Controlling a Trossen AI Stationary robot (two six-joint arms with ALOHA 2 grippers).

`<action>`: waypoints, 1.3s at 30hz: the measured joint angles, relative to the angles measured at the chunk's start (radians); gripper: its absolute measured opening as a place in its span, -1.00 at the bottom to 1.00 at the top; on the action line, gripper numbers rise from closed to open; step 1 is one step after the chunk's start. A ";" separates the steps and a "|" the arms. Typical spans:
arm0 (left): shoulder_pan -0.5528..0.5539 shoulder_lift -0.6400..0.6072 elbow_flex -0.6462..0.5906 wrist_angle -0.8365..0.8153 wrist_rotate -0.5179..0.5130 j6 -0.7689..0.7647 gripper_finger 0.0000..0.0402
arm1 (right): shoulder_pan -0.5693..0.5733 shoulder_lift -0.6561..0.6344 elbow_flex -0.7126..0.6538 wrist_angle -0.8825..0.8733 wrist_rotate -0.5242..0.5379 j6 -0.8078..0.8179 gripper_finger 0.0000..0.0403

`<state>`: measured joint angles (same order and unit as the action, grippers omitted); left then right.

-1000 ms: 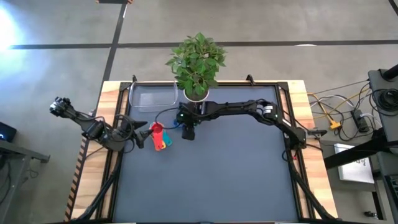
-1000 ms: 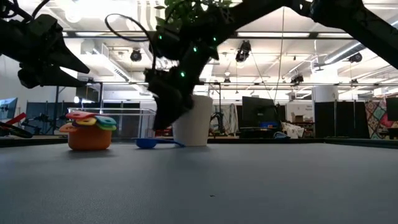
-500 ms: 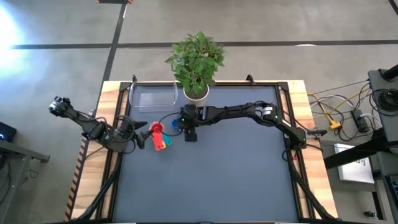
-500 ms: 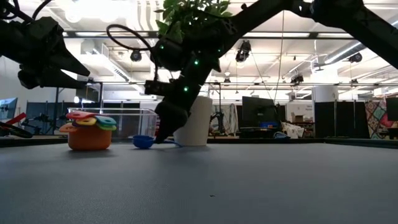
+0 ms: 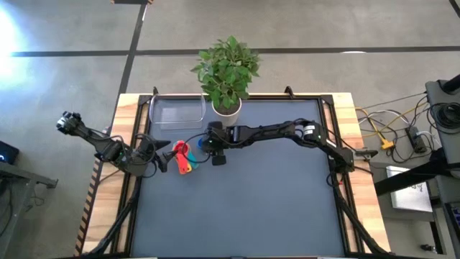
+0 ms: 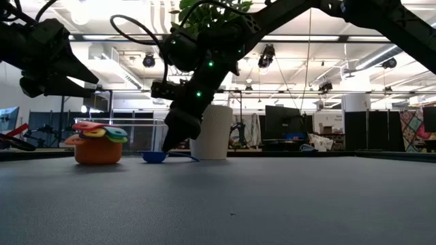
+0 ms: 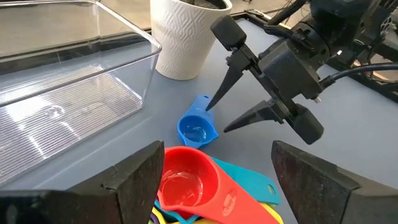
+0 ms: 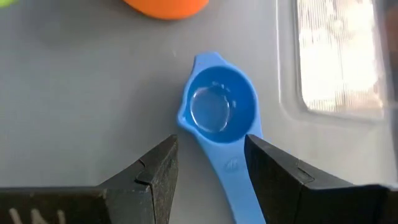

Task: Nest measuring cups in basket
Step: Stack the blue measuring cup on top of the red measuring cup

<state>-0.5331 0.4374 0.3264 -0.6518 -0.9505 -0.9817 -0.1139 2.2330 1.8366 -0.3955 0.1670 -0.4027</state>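
Note:
A small blue measuring cup [image 8: 217, 106] lies on the dark table, its bowl up, between the nested stack and the white plant pot. My right gripper [image 7: 217, 118] is open and slants down over it, one finger on each side of the flat handle [image 8: 231, 174]; I see no touch. The other measuring cups form one nested stack [image 7: 186, 182], orange at the bottom [image 6: 99, 151]. My left gripper [image 5: 164, 154] waits open beside the stack, toward the table's left edge. The clear basket [image 5: 176, 113] stands at the far left with nothing in it.
A white pot with a leafy plant [image 5: 227, 106] stands at the far edge, just right of the basket [image 7: 62, 81] and close behind the blue cup. A raised frame rims the table. The dark table surface [image 5: 273, 201] stretches toward the near and right sides.
My right gripper has gone a little toward the table's left edge and down toward the blue cup, rolling about its own axis until its fingers stand on either side of the handle. It has stayed open.

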 joint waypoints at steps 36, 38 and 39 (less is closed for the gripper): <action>0.000 0.003 -0.002 0.003 0.019 0.003 0.39 | -0.001 0.073 0.051 0.030 -0.002 0.027 -0.93; 0.000 0.003 -0.002 0.000 0.019 0.003 0.39 | 0.001 0.073 0.086 0.004 -0.002 0.066 -0.94; 0.000 0.003 -0.002 0.000 0.019 0.003 0.39 | 0.003 0.072 0.109 -0.012 -0.003 0.081 -0.94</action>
<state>-0.5327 0.4402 0.3244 -0.6518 -0.9318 -0.9787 -0.1105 2.3055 1.9452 -0.4080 0.1636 -0.3217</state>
